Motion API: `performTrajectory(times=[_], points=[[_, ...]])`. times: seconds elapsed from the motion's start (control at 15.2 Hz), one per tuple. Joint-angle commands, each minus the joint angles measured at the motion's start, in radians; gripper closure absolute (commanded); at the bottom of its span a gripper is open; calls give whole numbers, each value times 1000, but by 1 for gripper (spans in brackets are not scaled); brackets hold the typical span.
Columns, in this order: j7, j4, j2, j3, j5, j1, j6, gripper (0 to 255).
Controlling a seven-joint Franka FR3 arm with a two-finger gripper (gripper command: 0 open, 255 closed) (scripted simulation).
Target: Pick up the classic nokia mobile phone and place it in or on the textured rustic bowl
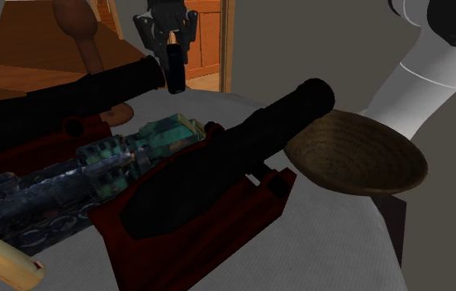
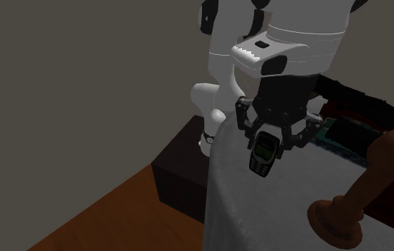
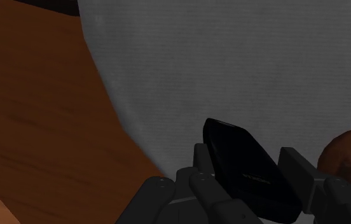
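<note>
A dark classic phone (image 1: 174,74) with a greenish screen and keypad (image 2: 263,155) hangs upright in the air, with my black gripper (image 1: 171,48) shut on its upper part. It hovers over the far edge of the grey table (image 1: 325,244). In the wrist view the phone's black back (image 3: 247,167) sits clasped between the fingers (image 3: 201,167) of the gripper (image 3: 249,181), above the table edge (image 3: 231,63). The rough brown bowl (image 1: 355,154) stands at the shoulder view's right, close to the arm and well apart from the gripper.
Two black cannon-like barrels on red carriages (image 1: 210,178) (image 1: 61,103) lie across the table, only the right-hand one between gripper and bowl. A teal ornate piece (image 1: 127,149) lies between them. A brown wooden stand (image 2: 352,203) rises near the gripper. Wooden floor (image 3: 41,127) lies beyond the table edge.
</note>
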Motion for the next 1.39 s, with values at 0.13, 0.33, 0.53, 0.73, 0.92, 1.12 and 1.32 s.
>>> performTrajectory(times=[0.13, 0.33, 0.53, 0.73, 0.92, 1.12, 1.32], points=[[7, 81, 23, 4, -8, 0, -59, 255], [14, 147, 46, 8, -17, 1, -105, 255], [22, 219, 72, 13, -26, 4, -153, 255], [32, 298, 103, 20, -39, 8, -203, 255], [43, 385, 140, 29, -54, 14, -256, 255], [57, 483, 184, 40, -74, 25, -315, 255], [73, 599, 239, 53, -103, 43, -382, 255]])
